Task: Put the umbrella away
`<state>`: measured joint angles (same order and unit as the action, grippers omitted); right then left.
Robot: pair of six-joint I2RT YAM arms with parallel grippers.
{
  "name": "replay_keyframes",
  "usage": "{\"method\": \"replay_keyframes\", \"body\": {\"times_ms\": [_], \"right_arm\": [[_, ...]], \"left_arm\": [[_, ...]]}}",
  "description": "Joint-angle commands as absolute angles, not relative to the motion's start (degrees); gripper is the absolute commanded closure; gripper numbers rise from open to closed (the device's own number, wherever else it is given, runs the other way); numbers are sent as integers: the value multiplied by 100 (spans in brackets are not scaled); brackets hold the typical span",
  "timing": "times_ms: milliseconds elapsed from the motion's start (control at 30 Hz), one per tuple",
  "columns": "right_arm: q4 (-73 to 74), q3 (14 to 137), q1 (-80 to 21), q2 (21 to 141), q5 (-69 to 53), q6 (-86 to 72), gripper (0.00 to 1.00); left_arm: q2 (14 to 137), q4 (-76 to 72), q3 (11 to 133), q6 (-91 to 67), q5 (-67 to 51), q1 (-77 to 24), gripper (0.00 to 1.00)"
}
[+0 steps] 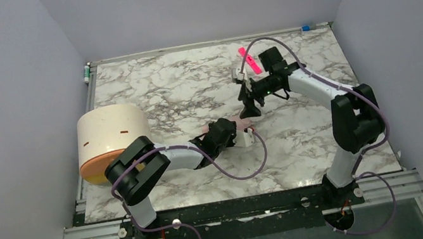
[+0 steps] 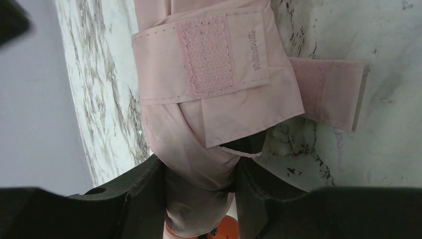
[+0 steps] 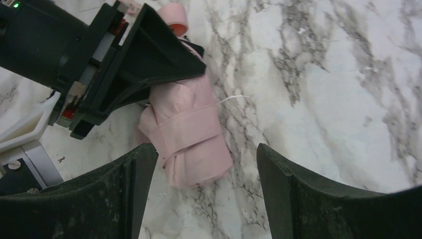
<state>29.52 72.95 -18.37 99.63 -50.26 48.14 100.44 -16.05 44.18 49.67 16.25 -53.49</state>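
The pale pink folded umbrella (image 1: 246,125) lies on the marble table near its middle. My left gripper (image 1: 233,132) is shut on one end of it. In the left wrist view the fingers (image 2: 144,196) squeeze the pink fabric (image 2: 199,149), and the strap with its velcro patch (image 2: 206,55) is wrapped round the bundle, its loose end (image 2: 331,92) flat on the table. My right gripper (image 1: 250,110) hangs just above the umbrella's other end. In the right wrist view it (image 3: 204,152) is open, with the umbrella (image 3: 189,134) lying between and ahead of its fingers, untouched.
A cream cylinder with an orange end (image 1: 111,142) lies at the table's left edge. A bright pink strip (image 1: 249,60) lies at the back, behind the right arm. Grey walls close in the table on three sides.
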Motion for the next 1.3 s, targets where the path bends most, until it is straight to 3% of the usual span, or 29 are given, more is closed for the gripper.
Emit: {"method": "replay_keyframes", "body": {"times_ms": [0, 933, 1000, 1267], "right_arm": [[3891, 7534, -2144, 10259, -5021, 5540, 21], [3550, 7715, -2828, 11434, -3490, 5718, 23], [3534, 7732, -2827, 11495, -3446, 5694, 29], [3219, 7716, -2850, 11658, -3251, 5335, 72]], "left_arm": [[10476, -316, 4014, 5035, 1417, -5302, 100], [10451, -261, 4031, 5098, 1100, -5318, 100], [10443, -255, 4027, 5098, 1090, -5317, 100], [10240, -271, 4076, 4948, 996, -5322, 100]]}}
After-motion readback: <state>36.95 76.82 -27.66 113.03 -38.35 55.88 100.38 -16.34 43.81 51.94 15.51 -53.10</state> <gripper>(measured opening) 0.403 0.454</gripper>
